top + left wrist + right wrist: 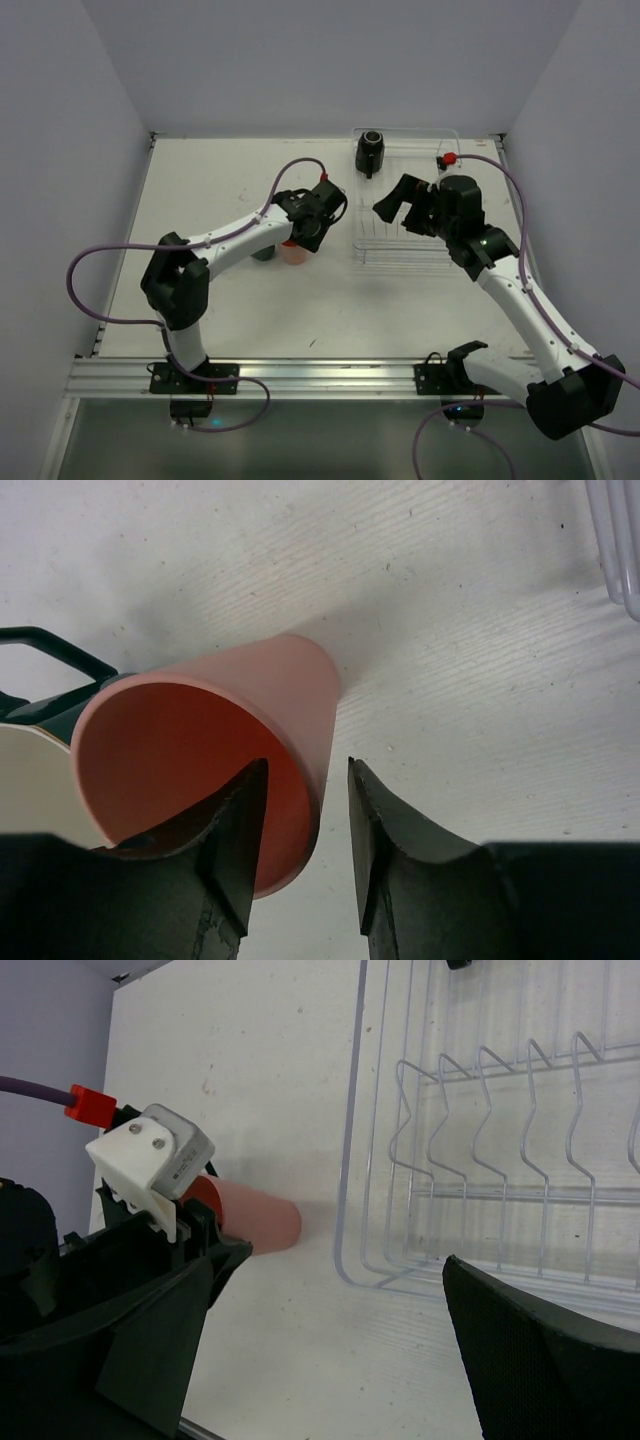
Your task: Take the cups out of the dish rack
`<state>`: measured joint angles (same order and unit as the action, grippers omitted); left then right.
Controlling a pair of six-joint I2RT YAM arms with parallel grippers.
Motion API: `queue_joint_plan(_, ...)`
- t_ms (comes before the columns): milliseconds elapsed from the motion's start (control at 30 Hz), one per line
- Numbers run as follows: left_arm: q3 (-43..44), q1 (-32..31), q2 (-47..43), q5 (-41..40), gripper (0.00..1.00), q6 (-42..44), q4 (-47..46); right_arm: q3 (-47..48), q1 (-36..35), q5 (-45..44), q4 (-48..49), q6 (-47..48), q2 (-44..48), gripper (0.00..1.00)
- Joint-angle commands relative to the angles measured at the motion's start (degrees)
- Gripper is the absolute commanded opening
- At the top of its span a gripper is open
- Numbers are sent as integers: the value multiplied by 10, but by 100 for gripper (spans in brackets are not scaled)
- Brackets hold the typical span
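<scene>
The salmon-pink tumbler (pixel 250 695) stands on the table left of the dish rack (pixel 405 245), next to the dark teal cup (pixel 263 254). My left gripper (pixel 308 780) straddles the tumbler's rim, one finger inside and one outside, with a gap between the outer finger and the wall. The tumbler also shows in the right wrist view (pixel 255 1222). The black cup (pixel 370 152) sits at the rack's far left corner. My right gripper (pixel 397 205) hangs wide open and empty above the rack's near-left part. The two clear cups are not visible.
The teal cup (pixel 60 705), cream inside, touches the tumbler's left side. The rack's clear ribbed dividers (pixel 480 1160) and rim (pixel 348 1160) lie close to the right of the tumbler. Grey walls enclose the table on three sides.
</scene>
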<state>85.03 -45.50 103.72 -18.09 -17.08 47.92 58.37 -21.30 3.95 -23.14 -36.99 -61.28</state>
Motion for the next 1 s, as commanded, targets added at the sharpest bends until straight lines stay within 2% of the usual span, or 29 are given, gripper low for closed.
queue_joint_plan(0,30,1,-33,-31,43,2,3,22,1,-12,0,15,-10,99)
queue_joint_plan(167,46,1,-87,-64,49,-8,12,53,1,-24,-4,26,-36,99)
queue_joint_plan(267,52,1,-141,-90,53,-16,15,94,1,-39,-10,44,-78,99)
queue_joint_plan(400,33,1,-226,-96,58,-18,-15,168,1,-101,-3,91,-158,99)
queue_joint_plan(567,-61,1,-363,-88,64,-12,-120,286,2,-200,16,165,-303,99)
queue_joint_plan(667,-142,1,-452,-64,67,-14,-191,378,5,-227,13,225,-402,99)
queue_joint_plan(833,-209,1,-512,-24,69,-25,-279,542,14,-235,-19,253,-548,99)
queue_joint_plan(867,-221,1,-517,-16,69,-29,-285,562,19,-240,-30,259,-588,99)
queue_joint_plan(967,-236,1,-519,16,69,-34,-303,605,25,-228,-24,272,-628,99)
